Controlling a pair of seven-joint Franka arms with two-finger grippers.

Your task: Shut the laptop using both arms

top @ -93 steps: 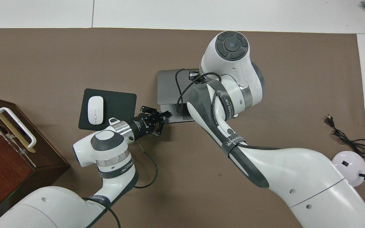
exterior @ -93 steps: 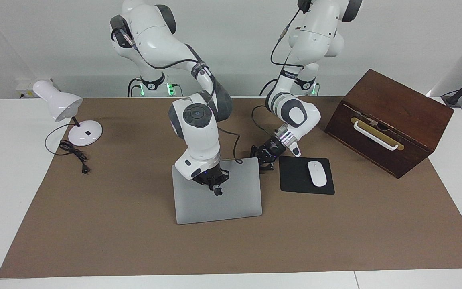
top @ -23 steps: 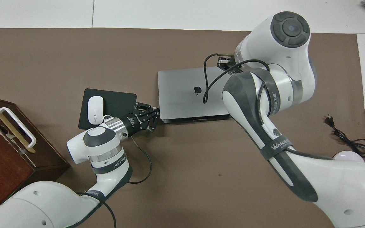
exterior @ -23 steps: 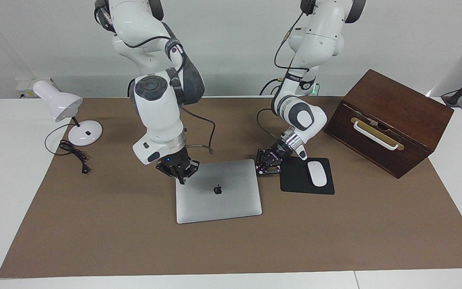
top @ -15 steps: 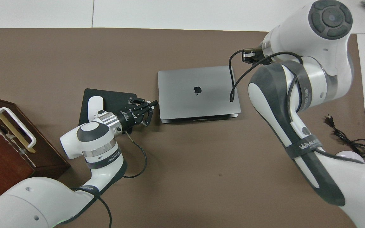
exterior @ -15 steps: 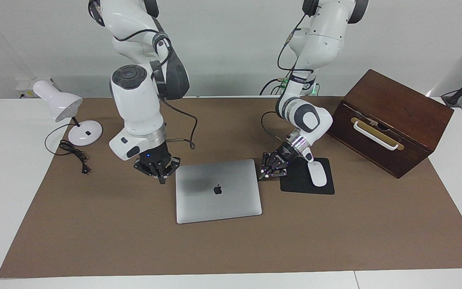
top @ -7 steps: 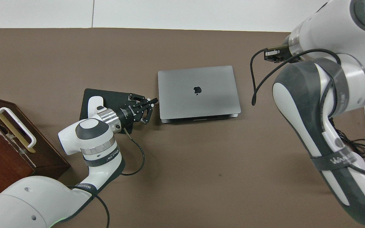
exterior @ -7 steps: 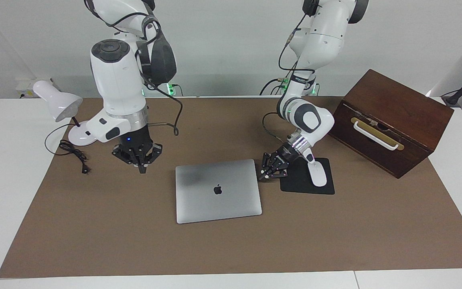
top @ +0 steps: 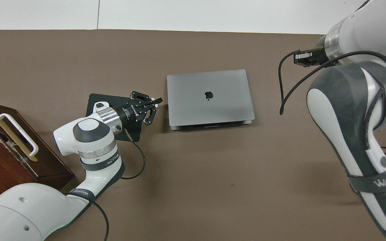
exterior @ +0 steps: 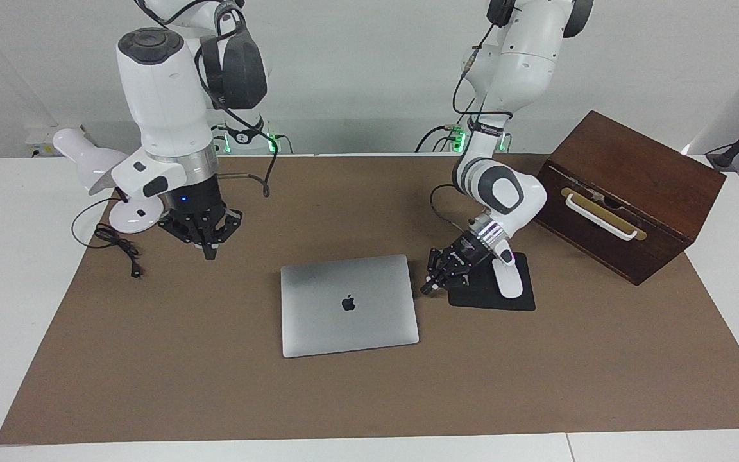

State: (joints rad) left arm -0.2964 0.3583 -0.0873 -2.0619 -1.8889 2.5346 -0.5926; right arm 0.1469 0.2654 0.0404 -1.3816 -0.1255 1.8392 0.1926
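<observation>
Between our two grippers lies the laptop [exterior: 349,305], shut flat on the brown mat [exterior: 215,385], its lid with the dark apple logo facing up. Neither of us touches it.

Our left gripper [exterior: 426,290] hangs low just beside the laptop's edge toward the left arm's end of the table, its tip over the strip of mat between the laptop and the black mouse pad [exterior: 482,298]. Its fingertips are pressed together and hold nothing; the outer links splay to the sides. From overhead the same gripper [top: 158,100] points at the laptop's side edge with a small gap between them. The left arm's wrist leans over the mouse pad and covers part of the white mouse [exterior: 509,281] that lies on it. Past the mouse pad, still toward that end of the table, stands the dark wooden box [exterior: 626,192] with a white handle on its front.

Our right gripper [exterior: 209,255] is up in the air over bare mat, well apart from the laptop and toward the right arm's end of the table. It points straight down, its fingertips meet, and it carries nothing. Just beside it, at the mat's corner, stands the white desk lamp [exterior: 97,167], with its black cord [exterior: 116,244] coiled on the mat. Overhead, the right arm's wrist and forearm show; the gripper itself is partly hidden under them.
</observation>
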